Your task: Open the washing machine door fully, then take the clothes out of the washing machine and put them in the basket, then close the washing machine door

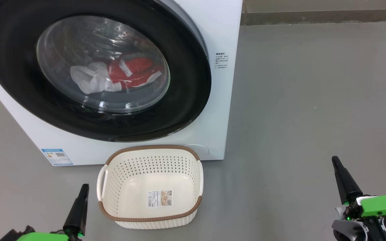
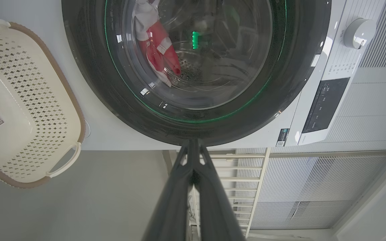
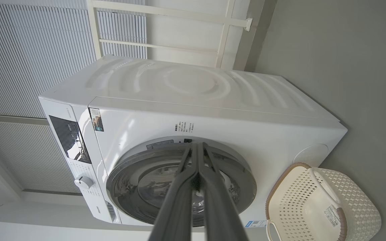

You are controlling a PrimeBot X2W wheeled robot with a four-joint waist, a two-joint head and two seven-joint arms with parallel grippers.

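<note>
Both claws have their fingers pressed together and hold nothing: the left claw (image 1: 84, 188) at lower left, the right claw (image 1: 335, 162) at lower right. Between them the empty basket (image 1: 152, 147) sits on the floor, just before the washing machine (image 1: 219, 33). Higher in the frame the washing machine door (image 1: 186, 87) is slightly ajar, with the clothes (image 1: 129, 73) behind its glass. The left claw looks nearer it. The blue sticker (image 1: 56, 156) and the basket's paper label (image 1: 159, 198) are too small to read.

Laundry corner: washing machine (image 1: 221, 110), basket (image 1: 152, 162)

Black tapered left pincer (image 1: 85, 186), matching right pincer (image 1: 335, 160), bright green wrist housings (image 1: 382, 204), pale grey shell (image 1: 347, 230)
</note>
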